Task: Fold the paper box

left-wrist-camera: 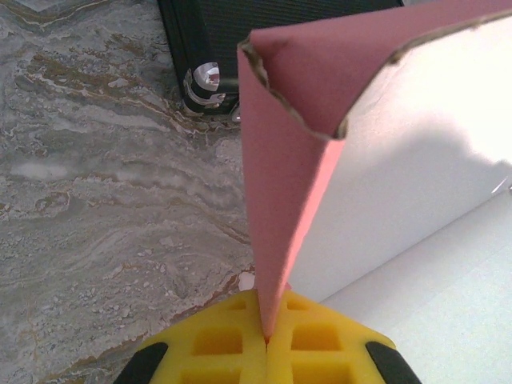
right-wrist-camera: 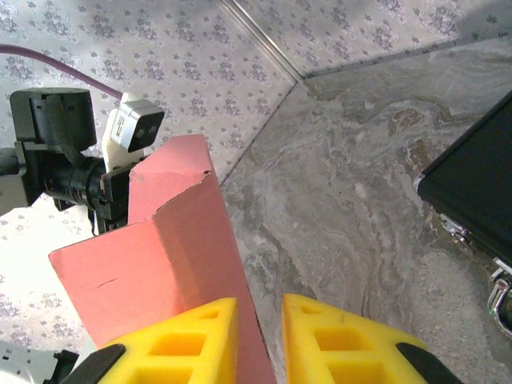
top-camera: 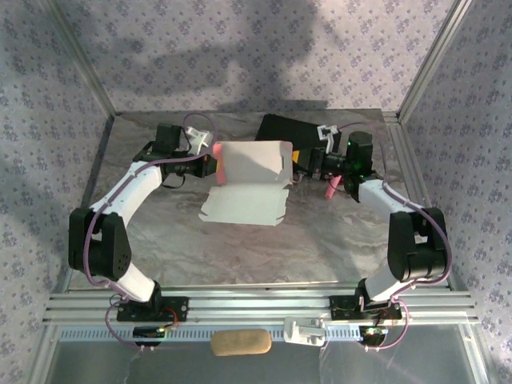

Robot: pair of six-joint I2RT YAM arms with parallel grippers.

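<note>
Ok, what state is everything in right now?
Box: half folded, back wall raised, front flap lying flat.
Left gripper: shut on the box's edge.
Right gripper: box wall between its jaws, grip unclear.
Case: lid down.

Left arm (top-camera: 128, 188) and right arm (top-camera: 382, 196): white links, black joint housings, lilac cable (top-camera: 200, 120) alongside. Left gripper (left-wrist-camera: 266, 334), right gripper (right-wrist-camera: 260, 328): yellow pads (left-wrist-camera: 216, 342) moulded with square pockets.
</note>
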